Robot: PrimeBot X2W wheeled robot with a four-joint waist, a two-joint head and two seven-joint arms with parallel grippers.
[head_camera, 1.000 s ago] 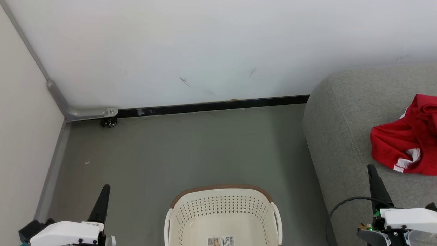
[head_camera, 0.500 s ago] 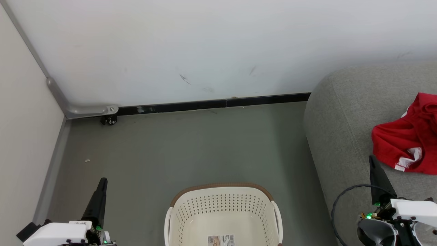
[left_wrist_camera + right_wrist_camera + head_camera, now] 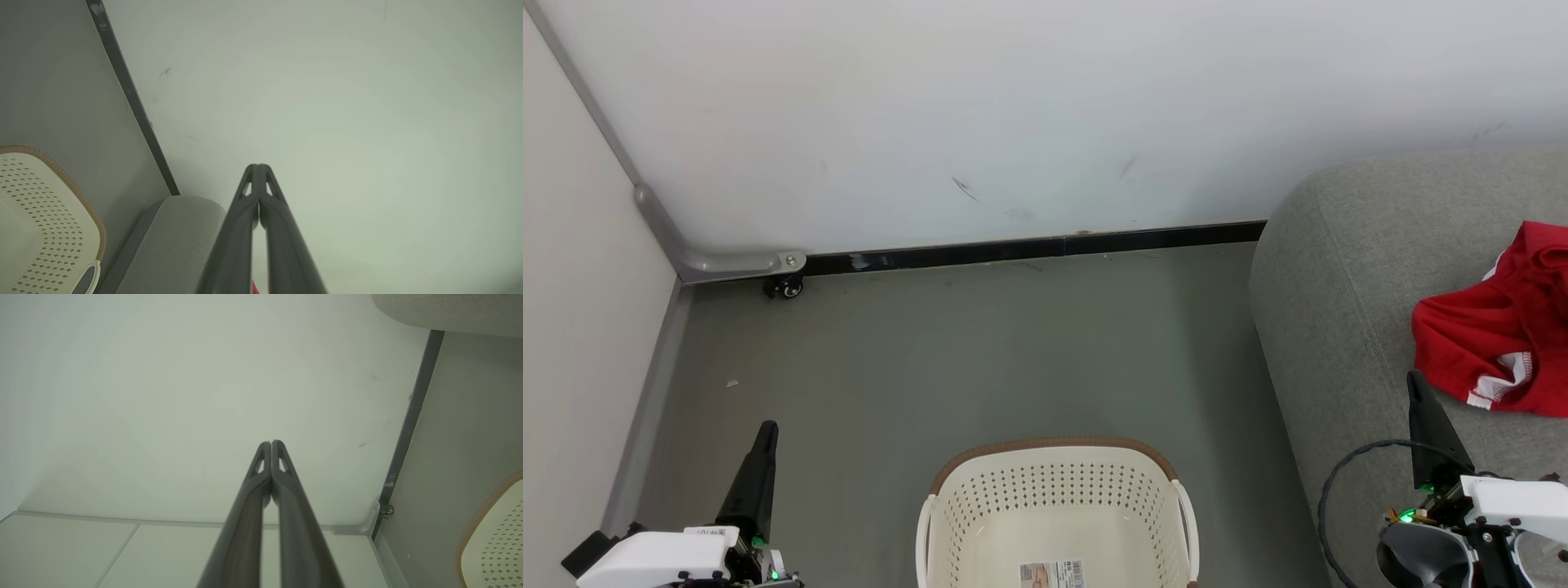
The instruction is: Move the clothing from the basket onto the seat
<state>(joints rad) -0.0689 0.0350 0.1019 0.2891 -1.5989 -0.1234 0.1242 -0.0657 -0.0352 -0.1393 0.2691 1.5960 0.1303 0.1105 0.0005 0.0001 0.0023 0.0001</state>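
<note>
- The basket (image 3: pixel 1054 490) stands on the floor (image 3: pixel 972 343), in the middle, nearest to the robot; a label (image 3: pixel 1052 575) lies on its base.
- The seat (image 3: pixel 1339 310) stands right of the basket, apart from it.
- The clothing (image 3: pixel 1494 343) lies on the seat, toward the right.
- The wall (image 3: pixel 1013 106) stands behind the floor and the seat.
- The left hand (image 3: pixel 768 428) is left of the basket; the right hand (image 3: pixel 1414 380) is over the seat, just before the clothing.

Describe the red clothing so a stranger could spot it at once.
Start at the big grey sofa seat on the right, against the white wall. A crumpled heap of clothing lies on it. Bright red fabric with white trim sets it apart from the grey upholstery and the cream basket nearby.
</note>
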